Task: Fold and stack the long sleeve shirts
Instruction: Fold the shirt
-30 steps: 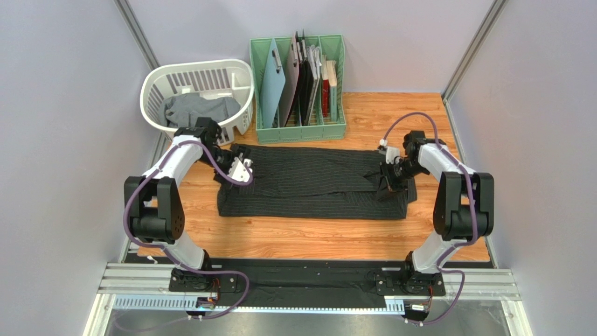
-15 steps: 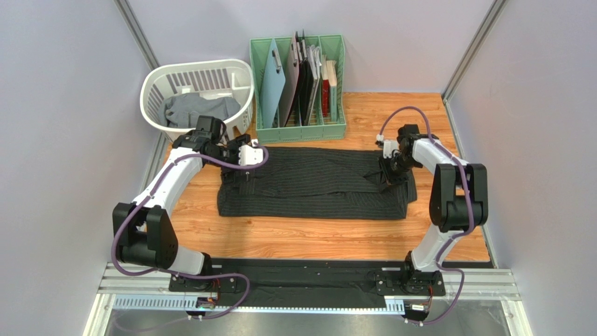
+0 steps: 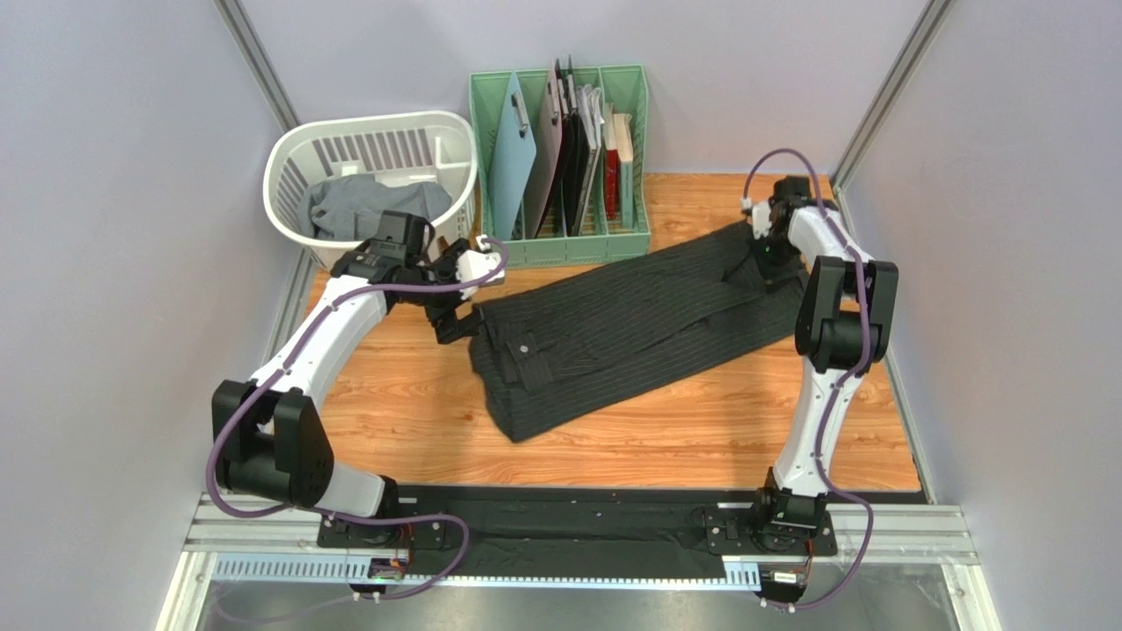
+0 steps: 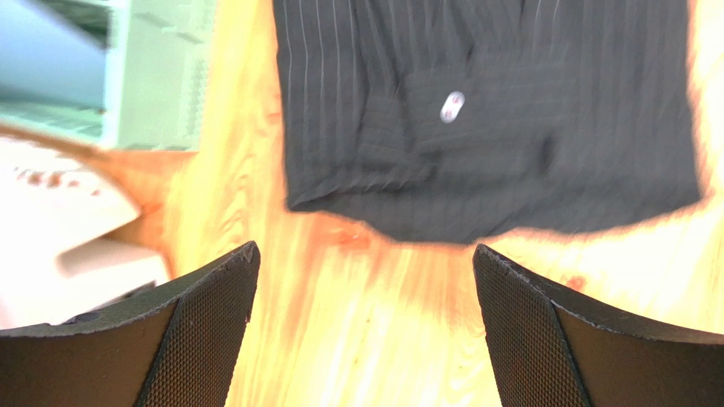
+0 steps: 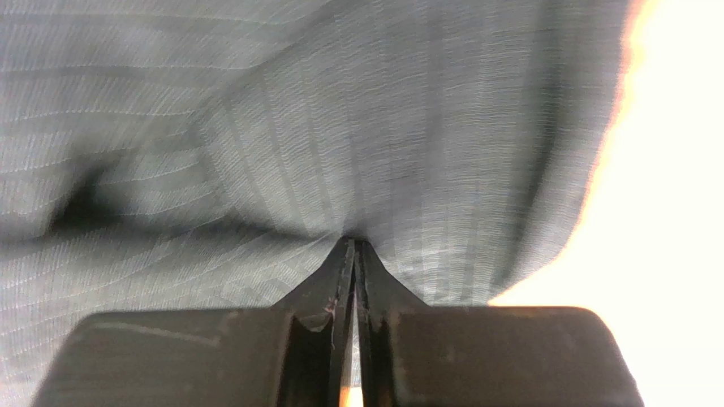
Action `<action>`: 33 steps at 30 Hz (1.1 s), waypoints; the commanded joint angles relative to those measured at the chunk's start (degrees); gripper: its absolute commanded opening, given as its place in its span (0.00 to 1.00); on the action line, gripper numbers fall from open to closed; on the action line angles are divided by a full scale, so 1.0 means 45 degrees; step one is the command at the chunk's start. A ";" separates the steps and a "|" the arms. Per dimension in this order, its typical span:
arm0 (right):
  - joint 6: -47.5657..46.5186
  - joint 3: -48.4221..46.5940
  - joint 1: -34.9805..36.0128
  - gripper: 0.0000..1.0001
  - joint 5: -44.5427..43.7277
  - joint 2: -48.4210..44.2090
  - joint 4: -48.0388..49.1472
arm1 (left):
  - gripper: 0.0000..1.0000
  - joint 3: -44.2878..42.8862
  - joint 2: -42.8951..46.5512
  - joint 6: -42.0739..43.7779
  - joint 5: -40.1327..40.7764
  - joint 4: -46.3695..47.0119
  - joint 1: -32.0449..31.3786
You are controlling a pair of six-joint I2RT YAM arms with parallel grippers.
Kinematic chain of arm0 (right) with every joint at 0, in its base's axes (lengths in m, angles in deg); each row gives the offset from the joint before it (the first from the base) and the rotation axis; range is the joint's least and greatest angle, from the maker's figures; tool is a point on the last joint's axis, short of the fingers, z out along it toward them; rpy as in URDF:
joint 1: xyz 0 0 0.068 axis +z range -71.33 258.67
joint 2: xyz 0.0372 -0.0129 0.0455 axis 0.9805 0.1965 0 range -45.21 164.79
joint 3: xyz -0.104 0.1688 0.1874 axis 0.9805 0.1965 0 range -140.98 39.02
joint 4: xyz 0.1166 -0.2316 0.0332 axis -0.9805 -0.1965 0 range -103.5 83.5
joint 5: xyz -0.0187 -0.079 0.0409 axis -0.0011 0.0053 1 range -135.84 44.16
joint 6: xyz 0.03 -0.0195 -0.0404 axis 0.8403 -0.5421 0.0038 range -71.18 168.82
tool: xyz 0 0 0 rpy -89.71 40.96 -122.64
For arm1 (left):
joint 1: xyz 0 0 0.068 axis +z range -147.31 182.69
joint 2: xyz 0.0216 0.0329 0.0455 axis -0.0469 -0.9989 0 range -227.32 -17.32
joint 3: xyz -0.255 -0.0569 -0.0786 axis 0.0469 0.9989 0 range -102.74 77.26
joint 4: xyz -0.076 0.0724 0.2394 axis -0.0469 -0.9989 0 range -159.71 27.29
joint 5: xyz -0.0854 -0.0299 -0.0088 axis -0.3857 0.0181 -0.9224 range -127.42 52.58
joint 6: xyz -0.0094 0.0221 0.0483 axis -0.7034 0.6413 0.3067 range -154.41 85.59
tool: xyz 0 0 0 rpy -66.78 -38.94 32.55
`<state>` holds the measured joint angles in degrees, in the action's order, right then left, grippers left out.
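Grey walls [image 3: 132, 263] closed in one wooden table [image 3: 395, 421], with one green rack [image 3: 566, 247] at its far edge. Two arms were bolted at the near edge. The left arm [image 3: 316, 349] reached toward the rack's left front corner, and the right arm [image 3: 832, 329] reached past the rack's right side.

There were two shirts. The black shirt [image 3: 619, 335] lay on the table in front of the rack, on a slant. One end ran up to the right of the rack, and the other lay further out, in front of the rack's left half. One white basket [image 3: 296, 158] stood just left of the rack, and the grey shirt [image 3: 362, 204] lay crumpled inside it. Flat boards [image 3: 543, 158] stood upright in the rack, too close together to count.

Only the top view showed both arms, the basket's load and the whole slant of the black shirt. The left wrist view, blurred, showed the pale pinstripes and one pale button [image 4: 452, 106] near the shirt's end. The right wrist view was filled with striped cloth puckering toward the fingertips, a detail too small to make out from above.

The left gripper [image 4: 364, 250] had its jaws spread wide and empty. It hung over bare wood just beside the black shirt's end, in front of the rack's left corner. The right gripper [image 5: 353, 246], right of the rack, had its jaws pressed together on a pinch of the black shirt.
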<state>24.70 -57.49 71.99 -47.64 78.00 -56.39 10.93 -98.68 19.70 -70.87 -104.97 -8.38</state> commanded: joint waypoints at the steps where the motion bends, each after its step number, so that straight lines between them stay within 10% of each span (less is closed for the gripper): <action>1: -0.0403 -0.3704 -0.0450 0.10 -0.1047 0.0471 -0.0121 | 0.99 0.0012 -0.0512 0.0087 0.0812 -0.0219 -0.1404; 18: 0.1747 0.2011 -0.0469 0.25 0.3662 -0.4471 -0.0789 | 0.74 -0.2116 -0.6290 -0.1262 0.4718 0.0663 -0.5917; 33: 0.2098 0.2734 -0.0665 0.25 0.3956 -0.3652 -0.0243 | 0.73 -0.2974 -0.7778 -0.5846 0.2065 -0.0824 -0.9473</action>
<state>32.85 -46.29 68.73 -30.46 59.88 -60.98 -0.78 -129.37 3.00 -53.60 -106.00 -48.58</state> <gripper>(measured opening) 0.251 0.722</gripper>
